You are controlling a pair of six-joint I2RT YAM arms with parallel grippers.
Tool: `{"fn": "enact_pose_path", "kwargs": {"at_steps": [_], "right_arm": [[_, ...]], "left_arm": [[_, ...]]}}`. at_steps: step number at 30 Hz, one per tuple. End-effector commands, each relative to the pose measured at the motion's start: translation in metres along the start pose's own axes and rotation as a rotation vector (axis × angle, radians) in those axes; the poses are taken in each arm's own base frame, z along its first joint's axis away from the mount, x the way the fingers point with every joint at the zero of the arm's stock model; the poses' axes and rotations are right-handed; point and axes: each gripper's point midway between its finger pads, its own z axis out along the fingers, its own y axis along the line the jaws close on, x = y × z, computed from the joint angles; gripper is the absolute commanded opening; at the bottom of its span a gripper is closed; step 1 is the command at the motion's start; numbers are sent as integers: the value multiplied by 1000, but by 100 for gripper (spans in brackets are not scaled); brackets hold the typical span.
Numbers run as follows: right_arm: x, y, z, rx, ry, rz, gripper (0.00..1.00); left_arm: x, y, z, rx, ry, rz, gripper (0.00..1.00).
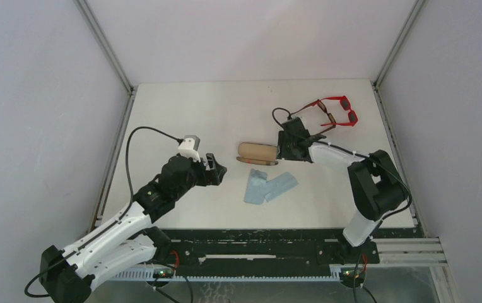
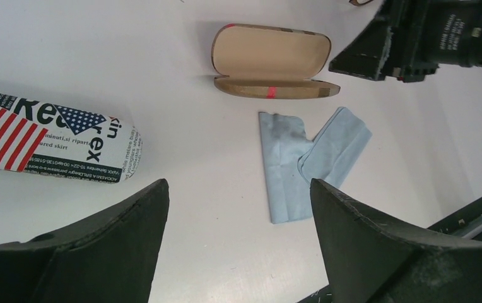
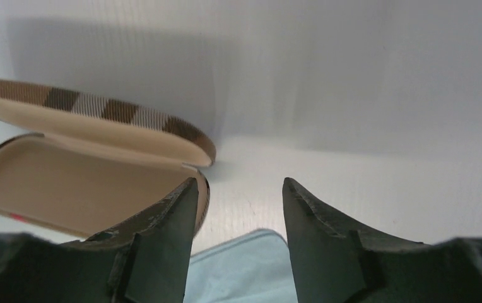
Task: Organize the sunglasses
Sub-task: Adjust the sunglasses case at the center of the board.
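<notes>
The red sunglasses [image 1: 339,108] lie unfolded at the table's far right. A slimmer dark brown pair [image 1: 328,118] rests against them on the near side. My right gripper [image 1: 282,149] [image 3: 239,184] is open and empty. It hovers at the right end of the open brown case [image 1: 256,153] [image 3: 68,183], its left finger just in front of the case rim. My left gripper [image 1: 217,169] [image 2: 238,184] is open wide and holds nothing. It hangs over bare table to the left of the case [image 2: 270,60]. Neither gripper touches the sunglasses.
Two light blue cloths [image 1: 267,186] [image 2: 308,158] lie overlapped in front of the brown case, and one corner [image 3: 245,265] shows below my right fingers. A flag-print case [image 2: 55,148] lies to the left in the left wrist view. White walls enclose the table.
</notes>
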Motion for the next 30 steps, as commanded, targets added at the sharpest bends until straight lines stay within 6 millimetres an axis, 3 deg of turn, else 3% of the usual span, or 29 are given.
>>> {"fn": "enact_pose_path", "kwargs": {"at_steps": [1, 12, 21, 30], "right_arm": [[-35, 24, 9, -84, -66, -15, 50], [-49, 27, 33, -98, -50, -32, 31], [-61, 36, 35, -151, -89, -103, 13], [-77, 45, 41, -180, -131, -101, 4]], "left_arm": [[-9, -8, -1, 48, -34, 7, 85], [-8, -5, -2, 39, -29, 23, 82], [-10, -3, -1, 33, -29, 28, 81], [-14, -2, -2, 27, -36, 22, 81]]}}
